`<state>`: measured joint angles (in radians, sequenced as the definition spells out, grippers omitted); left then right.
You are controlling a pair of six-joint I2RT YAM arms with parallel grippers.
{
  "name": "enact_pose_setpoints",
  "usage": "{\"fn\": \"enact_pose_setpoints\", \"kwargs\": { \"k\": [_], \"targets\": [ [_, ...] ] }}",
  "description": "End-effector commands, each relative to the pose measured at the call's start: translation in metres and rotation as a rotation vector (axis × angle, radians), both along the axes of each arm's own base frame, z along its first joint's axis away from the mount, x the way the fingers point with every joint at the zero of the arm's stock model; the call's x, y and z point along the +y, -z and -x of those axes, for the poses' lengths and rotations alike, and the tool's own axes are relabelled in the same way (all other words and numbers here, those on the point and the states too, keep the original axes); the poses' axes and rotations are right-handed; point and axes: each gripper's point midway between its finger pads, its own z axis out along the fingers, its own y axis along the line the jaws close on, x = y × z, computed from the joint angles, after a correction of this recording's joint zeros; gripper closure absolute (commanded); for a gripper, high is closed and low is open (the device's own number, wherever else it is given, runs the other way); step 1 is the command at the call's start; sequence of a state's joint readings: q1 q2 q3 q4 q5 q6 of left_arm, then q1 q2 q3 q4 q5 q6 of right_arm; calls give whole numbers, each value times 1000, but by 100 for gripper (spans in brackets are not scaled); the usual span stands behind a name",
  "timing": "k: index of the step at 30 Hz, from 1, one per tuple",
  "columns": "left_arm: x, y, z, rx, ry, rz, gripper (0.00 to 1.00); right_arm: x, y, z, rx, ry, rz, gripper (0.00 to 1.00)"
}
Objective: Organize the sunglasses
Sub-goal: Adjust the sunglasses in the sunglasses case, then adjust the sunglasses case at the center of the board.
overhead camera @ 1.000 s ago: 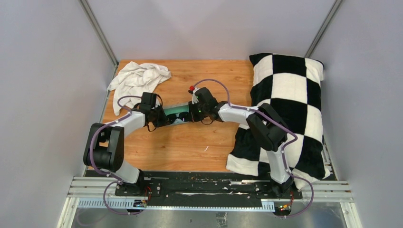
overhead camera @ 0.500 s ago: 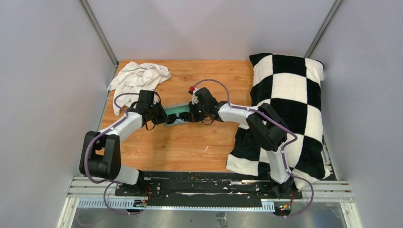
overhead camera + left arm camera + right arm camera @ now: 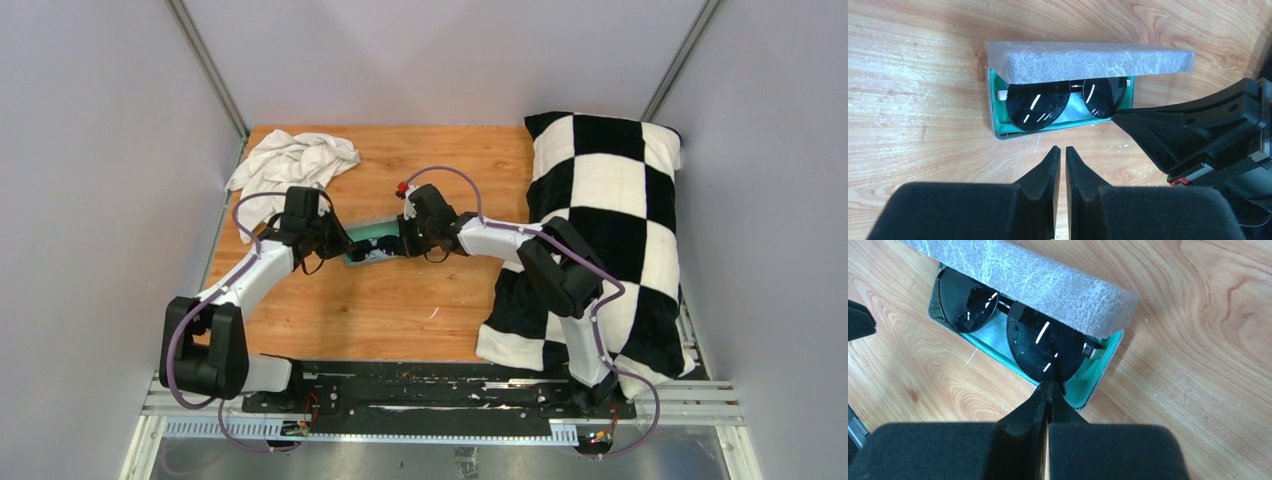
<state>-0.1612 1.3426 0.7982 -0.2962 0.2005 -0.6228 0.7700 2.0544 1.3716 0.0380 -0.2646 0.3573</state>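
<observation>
the left fingers (image 3: 1053, 161) are drawn almost together with only a sliver between them and nothing in it, hovering over bare bench (image 3: 923, 100) just short of the case (image 3: 998, 131) and not touching it. the right fingers (image 3: 1042, 401) are clenched tip to tip, and their point sits at the lower rim of the lens nearest them; whether they press on that rim or only meet it, the wrist view does not settle. the sunglasses (image 3: 1038, 106) lie inside the case on the teal lining (image 3: 1098, 375), straight ahead of both sets of fingers, with the grey lid (image 3: 1088, 61) hanging half down over their far side. in my judgement the trouble lies in that near lens, which seems to ride up on the front lip of the case rather than sitting down behind it. if the lid is pushed shut now, it would likely bite on the frame and either spring back or bend the thin rim. a harder nudge from the right fingers could also skid the light case along the bench, since the left fingers are not bracing it, or drag a hard tip across the lens and mark it.
</observation>
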Motion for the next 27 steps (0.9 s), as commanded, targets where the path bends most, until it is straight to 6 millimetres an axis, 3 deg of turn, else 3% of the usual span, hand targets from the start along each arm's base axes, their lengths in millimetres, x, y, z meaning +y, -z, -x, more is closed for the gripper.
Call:
{"fn": "enact_pose_setpoints", "kwargs": {
  "k": [1, 8, 14, 20, 27],
  "targets": [
    [-2, -7, 7, -6, 20, -1, 87, -6, -1, 1, -20, 5, 36, 100],
    [-2, -11, 11, -13, 17, 7, 87, -2, 10, 1, 7, -4, 38, 100],
    [0, -21, 14, -32, 14, 6, 86, -8, -25, 3, -57, -9, 6, 97],
    [2, -21, 17, -33, 3, -4, 83, -14, -62, 5, -144, -36, -18, 83],
    [3, -30, 11, -56, 17, -18, 76, -26, -76, 1, -187, -38, 40, 74]
  ]
}}
